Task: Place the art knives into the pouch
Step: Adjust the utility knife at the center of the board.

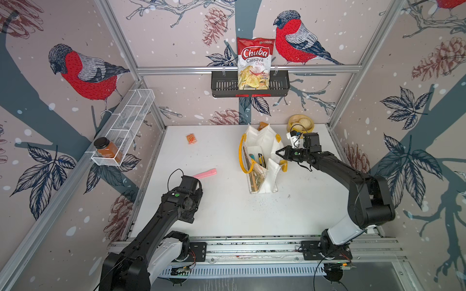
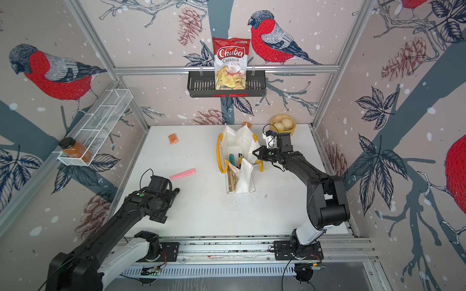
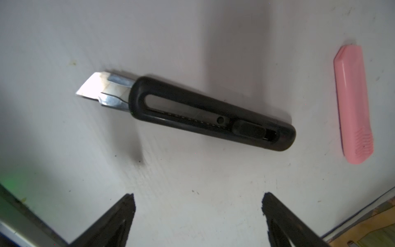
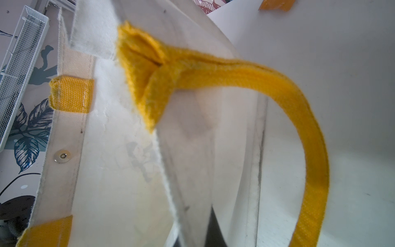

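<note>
A black art knife (image 3: 203, 113) with its blade out lies flat on the white table; the top left view hides it under my left wrist, and the top right view shows only its handle end. My left gripper (image 3: 197, 198) hovers over it, open, with nothing between the fingers. A pink art knife (image 1: 204, 173) lies close beside it. The pouch (image 1: 262, 143), white with yellow handles (image 4: 277, 85), stands open mid-table, with a teal knife (image 2: 232, 158) and a yellow-black knife inside. My right gripper (image 1: 277, 152) is shut on the pouch's right-hand fabric edge (image 4: 192, 192).
An orange packet (image 1: 191, 138) lies at the back left of the table. A bamboo steamer with buns (image 1: 300, 122) sits at the back right, just behind my right wrist. A jar (image 1: 108, 150) rests in the white wire rack on the left wall. A chips bag (image 1: 253, 63) stands in the black wall basket.
</note>
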Action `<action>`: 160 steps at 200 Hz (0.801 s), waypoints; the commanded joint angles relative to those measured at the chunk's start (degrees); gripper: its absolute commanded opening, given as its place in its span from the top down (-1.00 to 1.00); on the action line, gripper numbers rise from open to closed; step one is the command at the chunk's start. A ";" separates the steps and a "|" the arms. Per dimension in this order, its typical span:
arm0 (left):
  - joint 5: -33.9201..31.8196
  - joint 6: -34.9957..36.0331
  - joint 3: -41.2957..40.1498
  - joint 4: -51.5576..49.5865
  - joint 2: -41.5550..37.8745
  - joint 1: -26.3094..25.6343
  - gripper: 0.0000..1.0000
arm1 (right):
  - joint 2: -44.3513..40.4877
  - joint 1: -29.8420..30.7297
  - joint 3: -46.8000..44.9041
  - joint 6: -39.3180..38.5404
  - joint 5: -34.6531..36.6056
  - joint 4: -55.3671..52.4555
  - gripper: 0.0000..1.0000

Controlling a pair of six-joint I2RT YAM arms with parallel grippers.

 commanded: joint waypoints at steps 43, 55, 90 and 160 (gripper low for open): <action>-7.44 -6.99 0.92 0.41 -0.14 4.64 -0.90 | 0.42 0.71 -0.33 -0.47 -0.80 -0.07 1.00; -6.71 -6.64 0.95 2.11 1.52 5.65 -0.91 | 0.37 0.72 -0.44 -0.60 -0.48 -0.23 1.00; -3.72 -6.47 1.01 4.68 6.81 8.93 -0.91 | 0.30 0.64 -0.34 -0.73 0.00 -0.57 1.00; -1.59 -6.58 1.22 8.49 13.39 10.67 -0.91 | 1.69 0.45 -0.26 -0.74 0.36 -0.58 1.00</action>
